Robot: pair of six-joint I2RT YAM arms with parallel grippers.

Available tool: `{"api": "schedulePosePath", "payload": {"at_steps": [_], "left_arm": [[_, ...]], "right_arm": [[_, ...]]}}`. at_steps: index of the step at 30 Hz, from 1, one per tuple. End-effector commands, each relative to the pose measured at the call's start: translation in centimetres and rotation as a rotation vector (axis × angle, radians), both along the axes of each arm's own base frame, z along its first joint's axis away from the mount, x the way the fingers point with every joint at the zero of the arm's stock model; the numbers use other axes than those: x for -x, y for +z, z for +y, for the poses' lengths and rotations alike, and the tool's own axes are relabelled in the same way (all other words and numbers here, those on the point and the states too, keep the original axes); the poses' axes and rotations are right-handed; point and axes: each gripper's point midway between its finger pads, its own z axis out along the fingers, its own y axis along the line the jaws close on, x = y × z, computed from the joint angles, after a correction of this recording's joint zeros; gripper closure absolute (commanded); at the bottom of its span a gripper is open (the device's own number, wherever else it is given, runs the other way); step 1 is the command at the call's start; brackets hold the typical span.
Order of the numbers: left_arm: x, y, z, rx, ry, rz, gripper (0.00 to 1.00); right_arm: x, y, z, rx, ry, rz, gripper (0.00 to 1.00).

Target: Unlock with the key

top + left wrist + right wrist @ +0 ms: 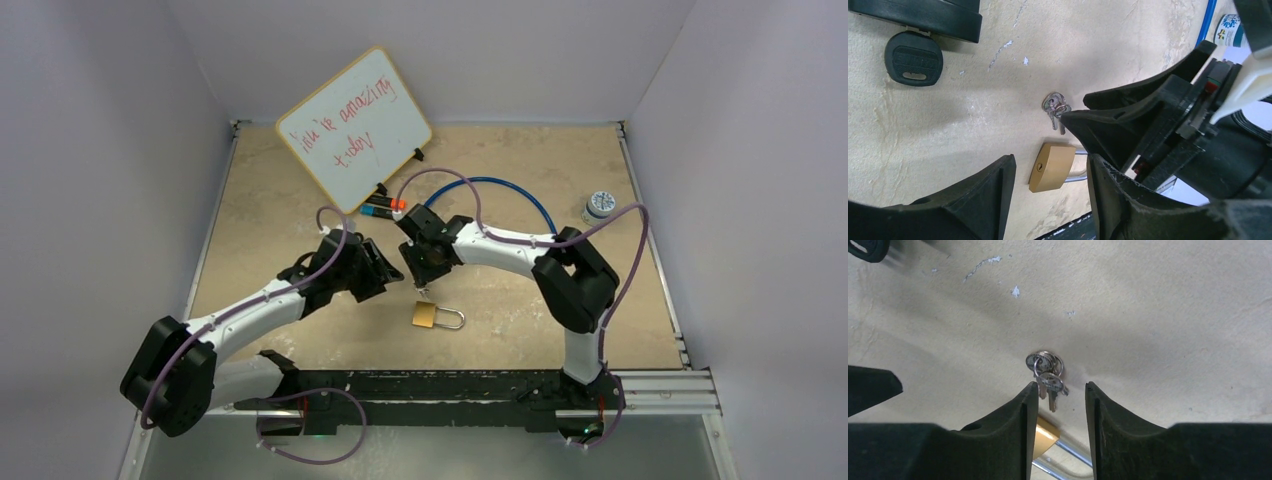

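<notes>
While both arms meet mid-table point(300, 190), L gripper point(1050, 159) & R gripper point(1061, 387) have jaws apart, holding nothing. Padlock point(428, 316) lies flat on table; keys point(1045, 371) lie loose just beside it, under R tips.

White arms point(250, 305), black fingers point(998, 440), purple cables point(440, 171)
</notes>
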Motion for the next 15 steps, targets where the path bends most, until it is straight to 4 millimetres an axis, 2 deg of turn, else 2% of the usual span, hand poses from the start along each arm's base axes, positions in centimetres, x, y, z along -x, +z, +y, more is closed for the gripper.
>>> {"api": "schedulePosePath", "payload": {"at_steps": [1, 7, 10, 12, 13, 15], "left_arm": [[-0.5, 0.8, 0.0, 0.016, 0.027, -0.022, 0.44], [-0.6, 0.6, 0.0, 0.01, 0.025, -0.021, 0.44], [-0.6, 0.5, 0.1, 0.007, 0.027, -0.018, 0.44], [-0.7, 0.6, 0.1, 0.008, 0.028, -0.021, 0.44], [-0.7, 0.6, 0.1, 0.008, 0.029, -0.023, 0.44], [-0.7, 0.7, 0.1, 0.008, 0.03, -0.026, 0.44]], "right_arm": [[-0.8, 0.0, 0.2, 0.034, 0.058, -0.018, 0.58], [-0.8, -0.5, 0.8, 0.034, 0.076, 0.005, 0.67], [-0.5, -0.6, 0.8, 0.037, 0.08, 0.023, 0.86], [0.2, -0.6, 0.8, 0.031, 0.081, 0.058, 0.95], [0.6, -0.5, 0.8, 0.025, 0.072, 0.077, 0.99], [0.9, -0.1, 0.8, 0.016, 0.042, 0.096, 1.0]]}}
